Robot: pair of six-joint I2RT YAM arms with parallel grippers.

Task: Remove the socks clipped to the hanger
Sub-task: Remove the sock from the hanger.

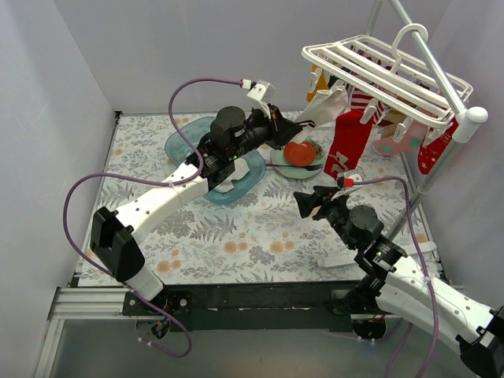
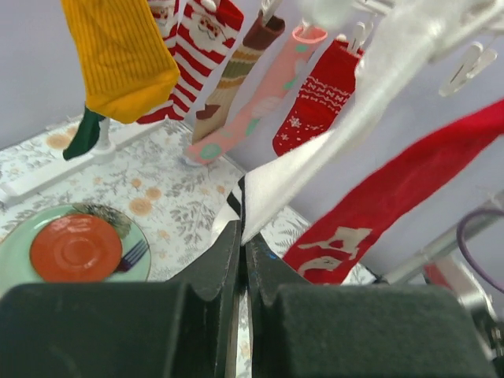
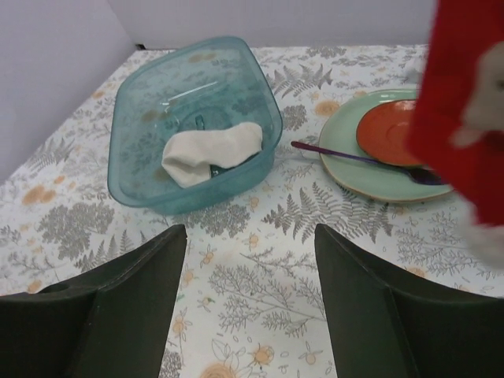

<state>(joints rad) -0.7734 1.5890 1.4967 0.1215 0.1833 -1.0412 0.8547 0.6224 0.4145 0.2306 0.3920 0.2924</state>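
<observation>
The left gripper [image 2: 242,240] is pinched shut on the toe of a white sock [image 2: 291,169]. The sock stretches taut up to a clip on the hanger [image 1: 386,67] and has not come free. The right gripper [image 3: 250,232] hovers below and in front of the hanger with its jaws wide apart, holding nothing.

To the left of the hanger, across the table, a blue tub [image 3: 134,118] holds one cream sock [image 3: 211,151] (presumably one already taken off), so the job looks barely begun.

Under the hanger's bars hang a yellow sock [image 2: 118,55], a red-and-white striped sock [image 2: 193,47], a brown striped sock [image 2: 228,83], a pink sock [image 2: 264,94], a small red sock [image 2: 319,98] and a long red sock [image 2: 394,205], all of which appear to be clipped. Judging by that, the white one is the step in hand and at least six more are left. Whether others hide behind them I cannot tell.
</observation>
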